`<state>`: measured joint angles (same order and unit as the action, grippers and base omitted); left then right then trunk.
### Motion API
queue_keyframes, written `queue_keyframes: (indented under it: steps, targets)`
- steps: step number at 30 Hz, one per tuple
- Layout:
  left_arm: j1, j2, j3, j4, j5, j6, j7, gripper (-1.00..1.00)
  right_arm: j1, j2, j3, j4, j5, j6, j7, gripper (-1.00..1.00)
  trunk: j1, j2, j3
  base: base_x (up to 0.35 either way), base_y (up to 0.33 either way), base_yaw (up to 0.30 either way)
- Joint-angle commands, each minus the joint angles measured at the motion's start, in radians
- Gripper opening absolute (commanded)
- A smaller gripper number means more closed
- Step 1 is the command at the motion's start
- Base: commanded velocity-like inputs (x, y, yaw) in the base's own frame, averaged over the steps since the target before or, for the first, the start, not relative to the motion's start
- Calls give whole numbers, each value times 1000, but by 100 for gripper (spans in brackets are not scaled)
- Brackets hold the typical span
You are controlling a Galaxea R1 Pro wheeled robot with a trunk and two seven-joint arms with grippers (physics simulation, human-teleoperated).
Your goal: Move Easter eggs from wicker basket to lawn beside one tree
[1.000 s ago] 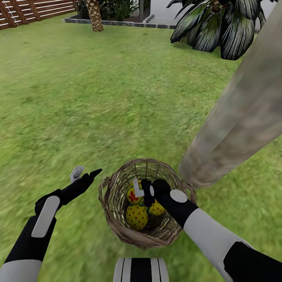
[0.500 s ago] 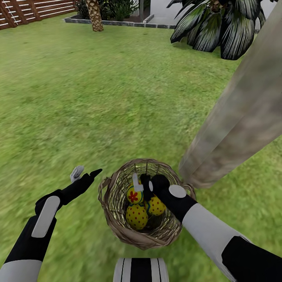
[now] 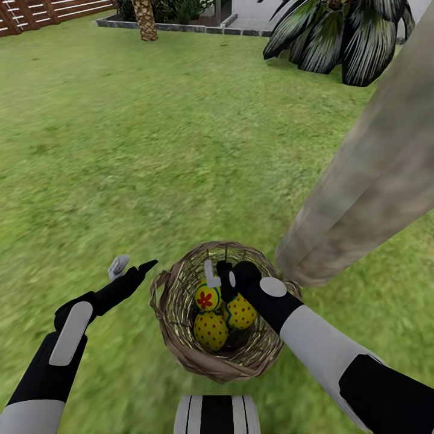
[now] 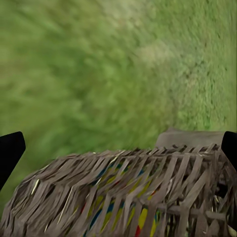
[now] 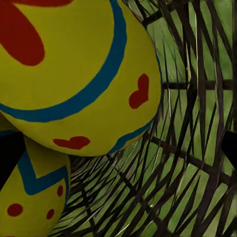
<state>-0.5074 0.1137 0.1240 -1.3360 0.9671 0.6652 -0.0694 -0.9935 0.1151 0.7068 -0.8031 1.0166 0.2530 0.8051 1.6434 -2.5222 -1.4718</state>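
A: Eggs (image 3: 218, 313): three, in basket (image 3: 175, 337) on lawn (image 3: 150, 150) beside tree (image 3: 367, 181). Likely smooth, rigid, light, rolling; you grip across the middle.

B: Right gripper (image 3: 218, 278): spread above flower egg (image 5: 74, 69), holding nothing. Left gripper (image 3: 131, 265): spread, beside the basket. Right wrist view adds egg's blue band; head view adds tree.

Right claw (image 3: 218, 278) higher, flower-marked egg (image 3: 207, 298) uncovered.

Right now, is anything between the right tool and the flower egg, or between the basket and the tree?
Nothing visible blocks the right tool: it is inside the basket just above the flower egg. Between basket and tree lies only a short strip of lawn; the basket wall itself must be cleared upward.
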Motion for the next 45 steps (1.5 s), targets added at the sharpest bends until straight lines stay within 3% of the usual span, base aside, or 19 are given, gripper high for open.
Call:
queue_keyframes:
  steps: [1, 15, 26, 33, 45]
  targets:
    - [0, 0, 2, 0, 0, 6, -4, 100, -1, 1, 2, -3, 5, 6, 3, 100, 0, 0, -1, 0, 0, 0]
    - [0, 0, 2, 0, 0, 5, -4, 100, 10, 4, 6, -18, 6, 8, -3, 100, 3, -2, -28, 0, 0, 0]
    - [-1, 0, 2, 1, -1, 5, -4, 100, 11, 16, 7, -19, 5, 6, -2, 100, 4, -2, -35, 0, 0, 0]
    - [-1, 0, 2, 1, 0, 5, -4, 100, 11, 17, 6, -18, 4, 6, -1, 100, 7, -4, -59, 0, 0, 0]
    - [0, 0, 2, 1, 1, 4, -4, 100, 12, 18, 7, -18, 4, 8, 0, 100, 9, -5, -78, 0, 0, 0]
